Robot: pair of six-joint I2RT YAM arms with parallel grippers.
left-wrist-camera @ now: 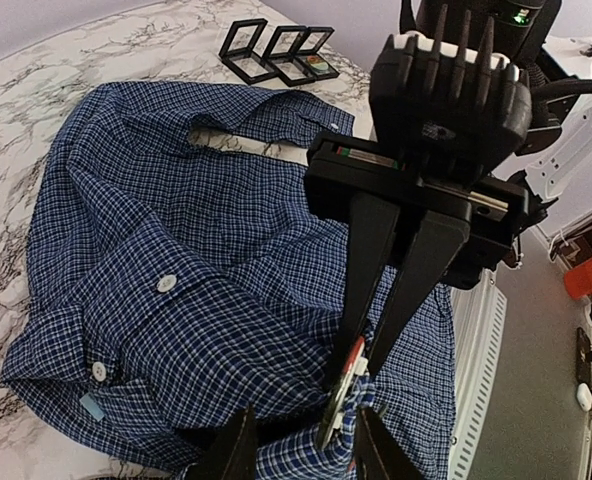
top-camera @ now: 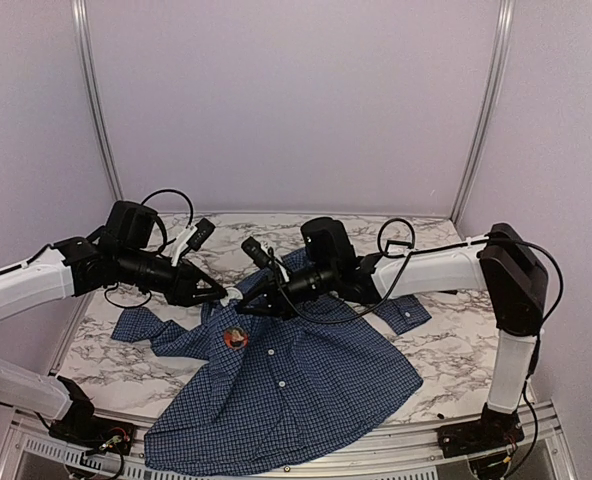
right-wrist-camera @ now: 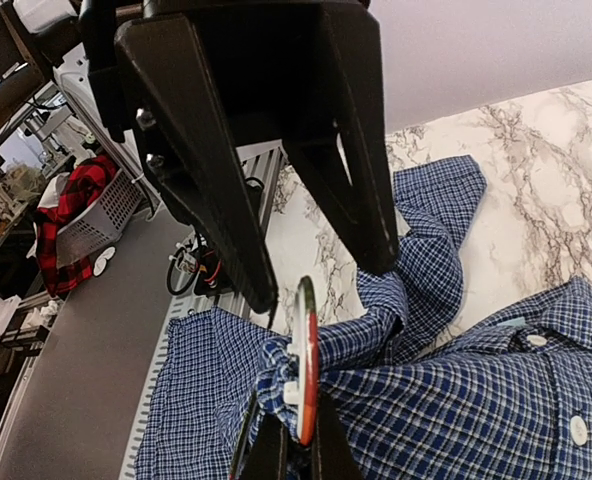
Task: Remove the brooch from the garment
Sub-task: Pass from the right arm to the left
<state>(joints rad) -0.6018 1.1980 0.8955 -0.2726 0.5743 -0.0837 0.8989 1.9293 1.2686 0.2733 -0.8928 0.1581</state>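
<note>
The brooch [right-wrist-camera: 306,360] stands on its edge in a raised fold of the garment [left-wrist-camera: 176,230], near the middle of the desk [top-camera: 456,345] and a little toward the left edge. It is directly between my two end effectors, which meet there tip to tip. The right end effector [left-wrist-camera: 359,368] comes from the right edge side. Its fingers are closed to a very narrow gap on the rim of the brooch, and a red strip of it shows between them. The left end effector [right-wrist-camera: 321,285] comes from the left edge side and is partly open. It holds nothing, has one finger on each side of the disc, and does not touch it. The flat plane of the disc runs along the line from the left edge to the right edge, so both wrist cameras see it only as a thin line. The round face looks toward the near edge. I cannot tell on which face the pin sits. I judge that the left end effector should grip the cloth under the disc while the right one pulls. The checked cloth is bunched around the lower part of the brooch, and the crowded fingers leave little room. A white button [left-wrist-camera: 166,283] and three small black cases [left-wrist-camera: 276,50] beyond the sleeve cuff are well apart.
</note>
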